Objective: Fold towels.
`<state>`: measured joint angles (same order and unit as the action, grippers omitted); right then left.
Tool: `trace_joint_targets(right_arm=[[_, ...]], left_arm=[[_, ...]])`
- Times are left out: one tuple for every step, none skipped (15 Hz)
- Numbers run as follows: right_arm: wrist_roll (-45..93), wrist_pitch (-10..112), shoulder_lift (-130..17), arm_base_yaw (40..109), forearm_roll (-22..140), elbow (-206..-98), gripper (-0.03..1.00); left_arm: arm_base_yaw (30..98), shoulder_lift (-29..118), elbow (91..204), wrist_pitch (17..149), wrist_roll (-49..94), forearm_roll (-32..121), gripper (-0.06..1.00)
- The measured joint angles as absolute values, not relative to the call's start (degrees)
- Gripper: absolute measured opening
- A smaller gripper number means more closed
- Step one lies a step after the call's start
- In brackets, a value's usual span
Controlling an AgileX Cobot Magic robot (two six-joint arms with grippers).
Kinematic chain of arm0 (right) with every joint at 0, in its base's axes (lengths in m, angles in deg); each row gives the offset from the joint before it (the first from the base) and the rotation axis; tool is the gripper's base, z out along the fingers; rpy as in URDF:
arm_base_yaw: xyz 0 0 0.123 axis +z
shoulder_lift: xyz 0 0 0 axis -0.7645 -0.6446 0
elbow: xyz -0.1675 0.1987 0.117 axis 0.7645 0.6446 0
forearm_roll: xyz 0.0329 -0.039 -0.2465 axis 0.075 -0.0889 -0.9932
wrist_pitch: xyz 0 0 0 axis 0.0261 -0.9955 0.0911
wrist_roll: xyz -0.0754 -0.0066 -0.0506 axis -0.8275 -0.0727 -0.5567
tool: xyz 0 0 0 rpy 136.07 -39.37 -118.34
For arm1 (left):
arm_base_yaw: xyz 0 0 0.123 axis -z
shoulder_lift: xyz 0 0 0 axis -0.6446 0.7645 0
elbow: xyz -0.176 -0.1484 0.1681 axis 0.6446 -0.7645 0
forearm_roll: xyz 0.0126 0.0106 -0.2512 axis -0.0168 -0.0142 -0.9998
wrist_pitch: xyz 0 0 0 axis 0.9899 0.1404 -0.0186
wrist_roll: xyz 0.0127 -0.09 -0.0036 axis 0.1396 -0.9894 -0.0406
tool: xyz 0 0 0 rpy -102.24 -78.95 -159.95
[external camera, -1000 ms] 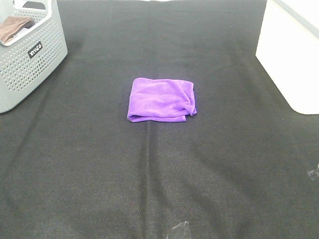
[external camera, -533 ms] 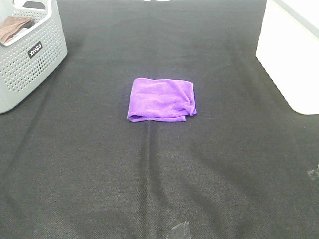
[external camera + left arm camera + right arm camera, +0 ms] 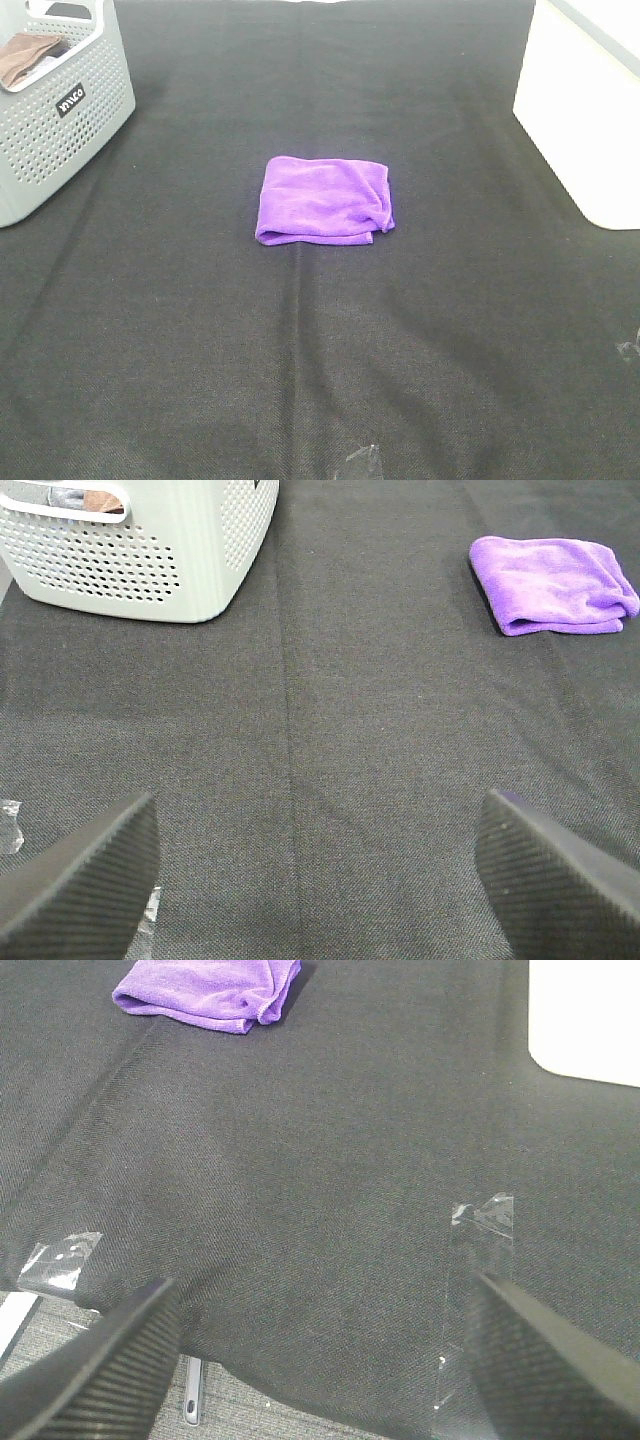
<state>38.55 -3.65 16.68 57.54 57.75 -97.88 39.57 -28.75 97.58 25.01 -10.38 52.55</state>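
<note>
A purple towel (image 3: 323, 199) lies folded into a small rectangle in the middle of the black cloth. It also shows in the left wrist view (image 3: 553, 583) and the right wrist view (image 3: 210, 990). My left gripper (image 3: 318, 875) is open and empty, high over the cloth well away from the towel. My right gripper (image 3: 325, 1360) is open and empty near the table's front edge. Neither arm shows in the high view.
A grey perforated basket (image 3: 72, 112) with a brown cloth (image 3: 25, 56) in it stands at the back left. A white box (image 3: 585, 110) stands at the back right. Clear tape strips (image 3: 485, 1218) mark the cloth near the front edge.
</note>
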Motion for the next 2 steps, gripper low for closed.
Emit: trace_joint_targets(right_arm=[[38.5, -3.7, 16.7, 57.5, 57.7, -97.9, 0.75], [38.5, -3.7, 16.7, 57.5, 57.7, -97.9, 0.75]], left_arm=[[39.6, -28.8, 97.6, 25.0, -10.4, 52.6, 0.79], [39.6, -28.8, 97.6, 25.0, -10.4, 52.6, 0.79]])
